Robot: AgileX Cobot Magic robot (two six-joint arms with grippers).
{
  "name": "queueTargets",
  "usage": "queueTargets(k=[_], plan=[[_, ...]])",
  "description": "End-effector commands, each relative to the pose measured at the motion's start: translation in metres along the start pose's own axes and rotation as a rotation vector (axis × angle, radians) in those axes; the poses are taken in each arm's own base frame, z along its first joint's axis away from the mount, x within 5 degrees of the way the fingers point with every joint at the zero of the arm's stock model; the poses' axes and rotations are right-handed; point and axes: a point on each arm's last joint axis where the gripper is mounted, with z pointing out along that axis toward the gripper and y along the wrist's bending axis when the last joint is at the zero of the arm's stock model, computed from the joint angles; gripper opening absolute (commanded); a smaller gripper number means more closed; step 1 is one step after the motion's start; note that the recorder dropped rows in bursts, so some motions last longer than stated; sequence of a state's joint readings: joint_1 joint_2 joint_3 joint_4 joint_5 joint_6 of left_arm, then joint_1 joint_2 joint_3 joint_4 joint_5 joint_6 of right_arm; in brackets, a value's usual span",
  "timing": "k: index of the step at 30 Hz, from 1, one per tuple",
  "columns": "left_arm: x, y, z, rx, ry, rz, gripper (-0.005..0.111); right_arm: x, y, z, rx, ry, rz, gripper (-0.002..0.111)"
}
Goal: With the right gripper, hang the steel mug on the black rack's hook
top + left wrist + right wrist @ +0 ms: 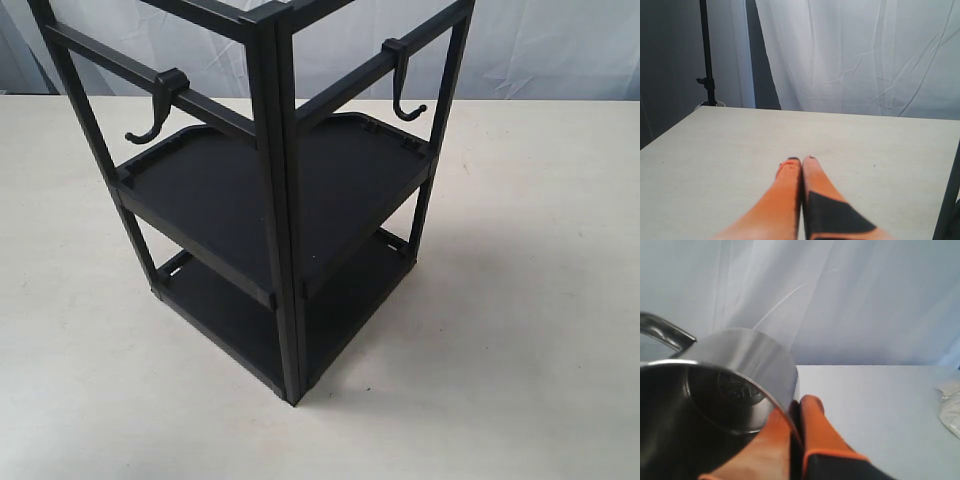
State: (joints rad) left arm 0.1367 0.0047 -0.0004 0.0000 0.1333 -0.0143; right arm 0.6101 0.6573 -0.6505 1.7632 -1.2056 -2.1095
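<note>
Jaws of the right gripper (796,412) are pinching the steel mug's (730,375) rim wall; left gripper (801,161) jaws are pressing together, empty, above the tabletop (740,145).

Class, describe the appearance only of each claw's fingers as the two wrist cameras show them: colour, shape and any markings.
The left claw has two long orange fingers tapering to narrow tips, one carrying a black angular patch. The right claw has the same orange fingers with rounded tips and a black section nearer the wrist. No cables, labels or housings show in either view.
</note>
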Motion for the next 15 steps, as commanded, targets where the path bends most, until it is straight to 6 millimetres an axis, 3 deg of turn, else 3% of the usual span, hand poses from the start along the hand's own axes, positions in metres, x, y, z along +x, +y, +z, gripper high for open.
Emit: queueTargets(k=[1, 6, 12, 15], plan=[[-0.001, -0.001, 0.000, 0.010, -0.010, -0.009, 0.002, 0.000, -0.032, -0.015, -0.008, -0.088, 0.130, -0.001], [-0.001, -0.001, 0.000, 0.010, -0.010, -0.009, 0.002, -0.016, -0.012, -0.034, -0.405, -0.396, 0.152, -0.001], [-0.001, -0.001, 0.000, 0.010, -0.010, -0.009, 0.002, -0.012, -0.003, -0.033, -0.446, -0.402, 0.124, -0.001], [-0.001, -0.001, 0.000, 0.010, -0.010, -0.009, 0.002, -0.011, 0.014, -0.034, -0.536, -0.418, 0.079, -0.001]])
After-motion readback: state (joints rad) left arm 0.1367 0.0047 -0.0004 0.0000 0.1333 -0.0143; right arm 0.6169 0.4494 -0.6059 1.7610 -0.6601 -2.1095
